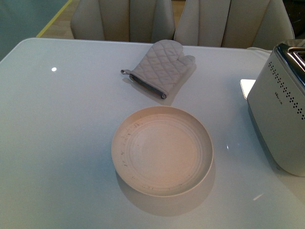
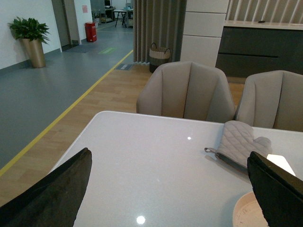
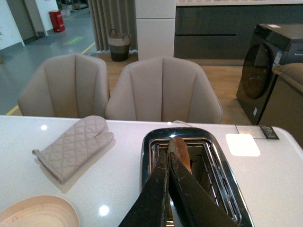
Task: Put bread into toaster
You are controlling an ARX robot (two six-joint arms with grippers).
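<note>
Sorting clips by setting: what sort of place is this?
Probably a showroom or office dining corner: white table with beige padded chairs, silver perforated toaster and quilted grey oven mitt, beside an open hall with yellow floor line.

Evenly lit from overhead, soft and slightly dim. Small lamp glints on the glossy table (image 1: 57,143), one near its far left corner. Soft shadow under the plate (image 1: 162,150) toward the near edge. Bright glare patch beside the toaster (image 1: 281,109). Mild softness throughout.
</note>
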